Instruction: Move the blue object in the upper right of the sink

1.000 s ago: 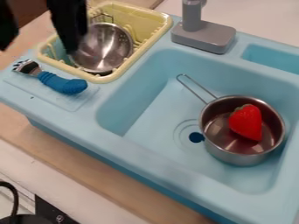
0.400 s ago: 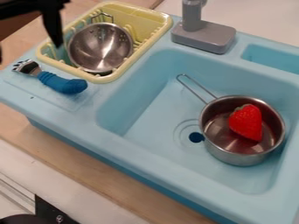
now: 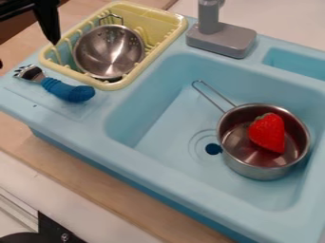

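Jaws spread apart, nothing between them, upper left by the yellow rack [image 3: 143,18]. Blue-handled utensil [image 3: 68,91] lies on the sink's [image 3: 177,173] left ledge, just beside the rack. Pot [image 3: 265,170] in the basin, strawberry [image 3: 268,133] inside. Progress, my read: none. Grasp, lift, carry and placement at upper right all left.

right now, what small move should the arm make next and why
Probably shift the black gripper, jaws apart, over the blue bent handle of the metal-headed utensil: that lies ungripped on the light-blue plastic ledge, while the gripper hangs toward the picture's upper left.
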`<state>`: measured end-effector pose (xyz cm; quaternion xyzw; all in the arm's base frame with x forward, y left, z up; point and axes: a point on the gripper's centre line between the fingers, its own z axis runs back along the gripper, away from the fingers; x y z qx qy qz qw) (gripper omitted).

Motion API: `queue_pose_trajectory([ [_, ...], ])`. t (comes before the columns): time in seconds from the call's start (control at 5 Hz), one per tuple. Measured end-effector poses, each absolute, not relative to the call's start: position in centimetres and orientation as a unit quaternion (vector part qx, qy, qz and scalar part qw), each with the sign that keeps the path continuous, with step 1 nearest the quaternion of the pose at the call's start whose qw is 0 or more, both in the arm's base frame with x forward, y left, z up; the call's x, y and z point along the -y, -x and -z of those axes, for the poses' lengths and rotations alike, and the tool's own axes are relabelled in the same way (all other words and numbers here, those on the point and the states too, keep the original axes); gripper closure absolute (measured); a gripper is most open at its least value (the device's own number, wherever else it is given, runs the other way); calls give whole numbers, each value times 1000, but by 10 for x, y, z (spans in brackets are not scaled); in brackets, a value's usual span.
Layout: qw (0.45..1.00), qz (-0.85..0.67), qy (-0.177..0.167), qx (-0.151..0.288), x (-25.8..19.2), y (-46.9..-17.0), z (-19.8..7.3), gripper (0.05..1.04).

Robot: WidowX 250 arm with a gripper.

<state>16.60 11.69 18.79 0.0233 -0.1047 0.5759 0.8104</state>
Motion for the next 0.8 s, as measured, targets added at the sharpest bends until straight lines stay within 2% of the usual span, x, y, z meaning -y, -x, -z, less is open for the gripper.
queue_pose_trajectory([
  [0.2, 774, -622, -13, 117, -129, -167, -182, 94],
  [0.8, 737, -662, 0, 135, -137, -175, -149, 94],
])
